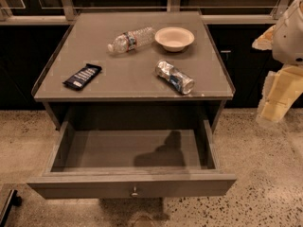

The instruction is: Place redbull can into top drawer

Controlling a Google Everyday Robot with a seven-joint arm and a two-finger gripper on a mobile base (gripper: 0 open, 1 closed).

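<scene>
On the countertop (128, 72), redbull can (174, 77) lying sideways, top drawer (85, 187) open, gripper (277, 96) cropped at right edge, grip state unclear.

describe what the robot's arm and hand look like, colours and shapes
The arm shows at the right edge as a rounded white shell with a small dark spot near its base. Below it, what appears to be the hand is a pale cream-yellow, blocky, angular piece, off to the right of the cabinet. No cables or markings can be made out.
</scene>
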